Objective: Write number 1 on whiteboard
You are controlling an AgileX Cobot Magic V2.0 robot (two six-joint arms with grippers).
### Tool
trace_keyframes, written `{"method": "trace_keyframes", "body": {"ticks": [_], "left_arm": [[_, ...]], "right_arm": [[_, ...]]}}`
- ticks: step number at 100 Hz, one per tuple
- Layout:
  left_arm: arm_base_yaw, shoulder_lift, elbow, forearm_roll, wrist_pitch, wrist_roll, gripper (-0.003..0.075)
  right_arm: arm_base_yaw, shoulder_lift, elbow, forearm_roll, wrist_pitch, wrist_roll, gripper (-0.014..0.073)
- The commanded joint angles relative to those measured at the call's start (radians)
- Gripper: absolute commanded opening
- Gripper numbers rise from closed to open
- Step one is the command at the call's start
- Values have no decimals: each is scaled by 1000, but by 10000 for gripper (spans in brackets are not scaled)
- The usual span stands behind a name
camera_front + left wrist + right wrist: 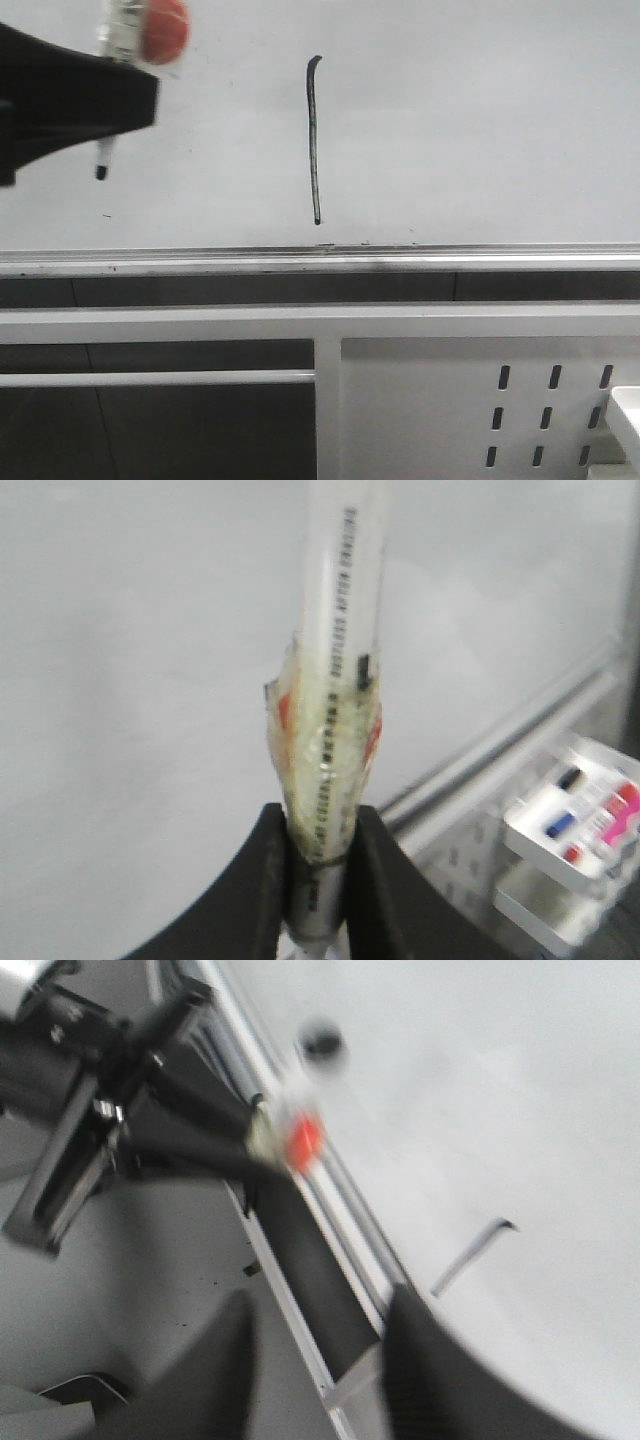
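The whiteboard [480,120] fills the upper half of the front view. The number 1 [314,140] stands on it as a thin dark stroke with a small hook at its top. It shows again in the right wrist view [470,1255]. My left gripper [140,100] is at the upper left, shut on a marker [335,680] with a red lump on its side. The marker's dark tip [101,170] points down, well left of the stroke. My right gripper [320,1360] is open and holds nothing. It does not show in the front view.
A silver ledge [320,262] runs along the board's bottom edge. Below it is a white slotted metal panel [480,400] with a white tray corner [625,410] at the right. A small tray of markers [580,820] shows in the left wrist view.
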Motion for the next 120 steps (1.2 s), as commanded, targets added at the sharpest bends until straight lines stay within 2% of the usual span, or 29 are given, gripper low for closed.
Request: {"method": "trace_keyframes", "body": {"ticks": [1,19,41,55,65,79,93,106,120], "left_arm": [[-1,-9,23,-168,-205,44,-20],[-1,69,40,-178,-298,24,-20],[-1,262,40,-169,-525,-199,-20],[-1,364,36,-100,-659,-306,-20],[-1,420,22,-78,-657,-363,-20],[2,454,-8,-69,-656,-367,-20],[51,455,-44,-54,-555,-367,-20],[108,455,-67,15,-541,-367,-20],[154,455,-88,30,-431,-367,-20]], "right_arm": [[-47,-57,-33,-6,-11,21,-72],[-83,-88,-33,-6,-1,21,-71],[-83,-75,-28,-11,-10,21,-71],[-83,-61,-28,-30,-14,21,-71],[-83,-45,-28,-32,-24,21,-71],[-83,-23,-28,-33,-27,21,-71],[-83,-12,-26,-33,-39,21,-71],[-83,-12,-26,-33,-45,21,-71],[-83,-12,-26,-33,-47,21,-71]]}}
